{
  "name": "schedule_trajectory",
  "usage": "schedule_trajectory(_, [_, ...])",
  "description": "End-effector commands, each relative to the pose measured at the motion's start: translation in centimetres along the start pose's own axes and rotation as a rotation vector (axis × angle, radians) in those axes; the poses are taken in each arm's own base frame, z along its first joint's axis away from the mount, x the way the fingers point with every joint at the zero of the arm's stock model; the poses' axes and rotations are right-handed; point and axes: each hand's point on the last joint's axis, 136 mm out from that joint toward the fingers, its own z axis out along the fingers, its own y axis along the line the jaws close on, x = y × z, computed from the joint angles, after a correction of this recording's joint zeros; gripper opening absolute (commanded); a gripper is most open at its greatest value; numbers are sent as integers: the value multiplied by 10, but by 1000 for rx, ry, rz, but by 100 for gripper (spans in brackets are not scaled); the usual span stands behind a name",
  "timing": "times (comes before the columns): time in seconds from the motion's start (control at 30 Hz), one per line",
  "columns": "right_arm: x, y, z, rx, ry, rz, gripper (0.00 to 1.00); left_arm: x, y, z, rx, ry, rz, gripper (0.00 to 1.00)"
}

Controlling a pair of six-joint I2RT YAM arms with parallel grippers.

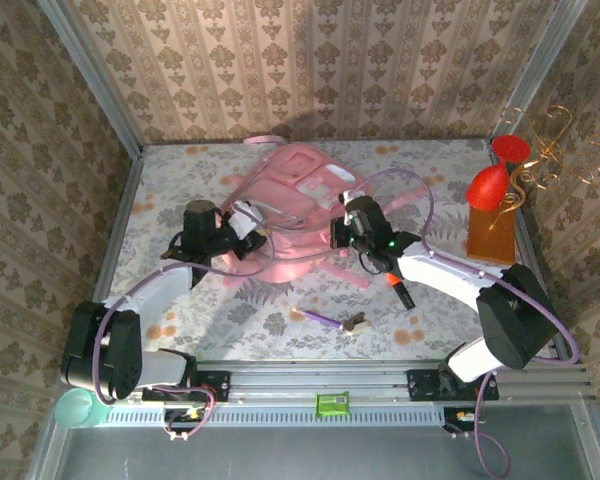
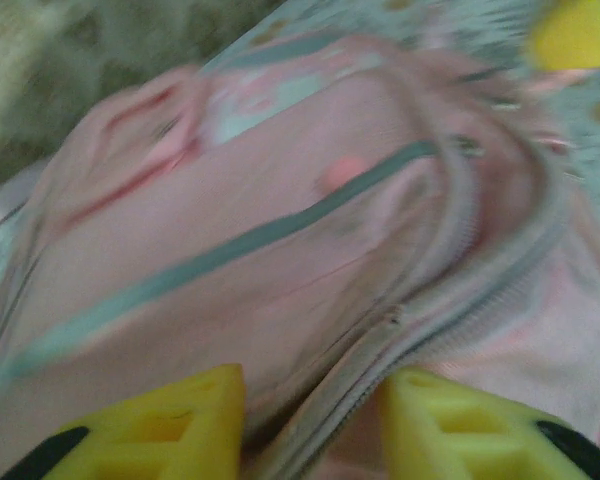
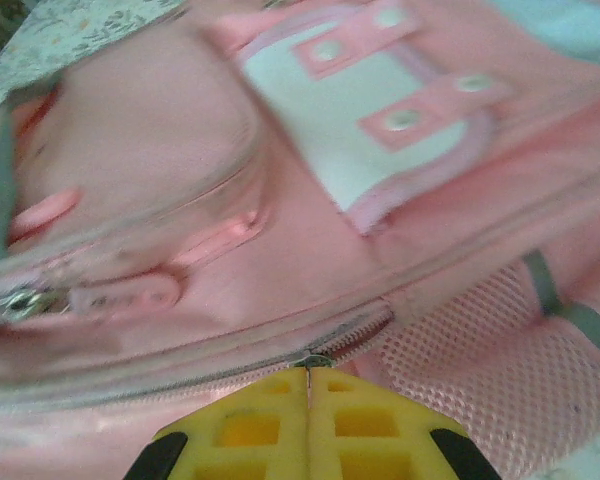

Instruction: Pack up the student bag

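Student bag [image 3: 310, 260]: soft matt pink cloth, mesh panel [image 3: 460, 350], shiny metal snaps [image 3: 404, 120].

The blurred pink student bag [image 2: 280, 280] takes up nearly the whole frame. At the bottom edge the left tool [image 2: 315, 400] has its yellow fingers [image 2: 180, 420] spread apart, and a grey zipper [image 2: 430, 320] runs down between them. A yellow shape [image 2: 578, 30] sits in the top right corner.

The floral-clothed table [image 1: 430, 170] carries the student bag [image 1: 300, 190], a purple pen [image 1: 320, 318] and an orange marker [image 1: 400, 290].
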Motion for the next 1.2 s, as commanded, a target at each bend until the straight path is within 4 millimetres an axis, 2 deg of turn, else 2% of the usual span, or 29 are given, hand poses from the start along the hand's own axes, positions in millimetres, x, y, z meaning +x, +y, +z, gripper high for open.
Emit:
schedule_trajectory(0.0, [19,15,2,-29,21,56,0,12,55,-10,-268,82,-152,47])
schedule_trajectory(0.1, [39,33,8,-79,86,40,2,19,72,-25,-397,92,-300,53])
schedule_trajectory(0.2, [46,34,5,-78,125,-4,15,9,66,-37,-401,31,-408,59])
schedule_trajectory(0.33, [25,20,-15,-13,72,-68,38,-14,41,-44,-335,-38,-473,65])
schedule_trajectory(0.4, [10,23,-19,-68,50,-22,47,-24,26,-41,-310,-38,-452,70])
schedule_trajectory(0.5, [-7,38,-8,-195,70,129,55,-33,5,-31,-259,-12,-418,71])
schedule_trajectory(0.57, [-18,36,3,-215,82,231,58,-38,-7,-23,-228,4,-431,71])
schedule_trajectory(0.73, [-39,28,33,-259,103,413,60,-43,-28,-5,-175,32,-520,68])
schedule_trajectory(0.87, [-40,26,55,-236,152,421,61,-32,-26,2,-212,57,-608,67])
schedule_trajectory(1.17, [-25,43,83,-329,257,498,43,-1,-29,1,-250,140,-648,65])
